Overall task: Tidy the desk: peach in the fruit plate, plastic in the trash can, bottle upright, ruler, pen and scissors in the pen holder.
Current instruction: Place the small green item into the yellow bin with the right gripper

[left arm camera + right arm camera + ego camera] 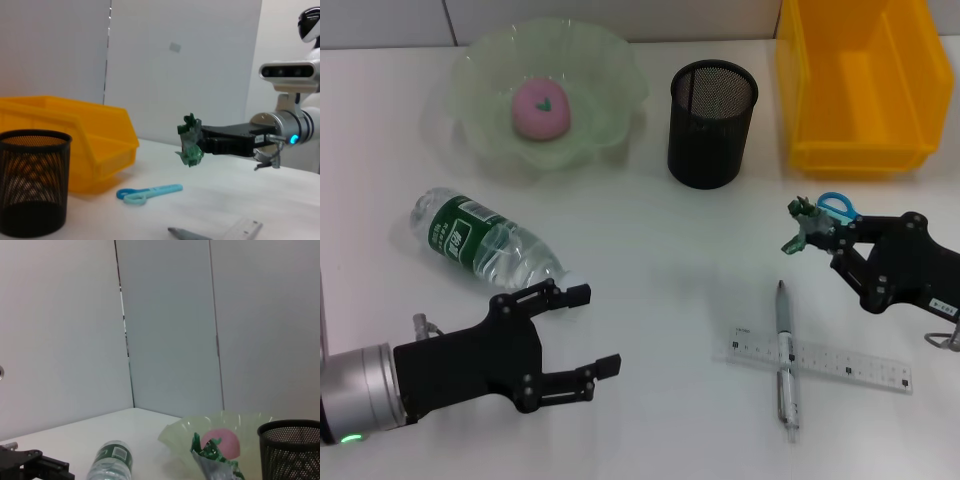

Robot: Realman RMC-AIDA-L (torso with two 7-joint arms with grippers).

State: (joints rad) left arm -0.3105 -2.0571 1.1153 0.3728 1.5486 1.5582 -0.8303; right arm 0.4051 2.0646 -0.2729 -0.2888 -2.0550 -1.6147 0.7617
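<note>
Pinching a crumpled scrap of green and silver plastic [804, 222] between its fingertips, the right gripper [813, 232] hangs above the desk [660, 270], its fingers reaching toward the middle of the desk, with the blue-handled scissors [838, 206] lying flat just beneath it. The yellow trash can [855, 85] sits behind it at the desk's far right edge, its open top clear. The black mesh pen holder [712, 122] stands upright just left of the can. The pen [786, 360] lies with its long axis running toward the far edge, crossing over the clear ruler [820, 361], whose length runs left to right. The bottle [485, 240] lies on its side, cap end pointing toward the near right, beside the left gripper [592, 330], which is spread wide near the front edge. The pink peach [541, 108] rests in the pale green fruit plate [480, 85] at the far left.
</note>
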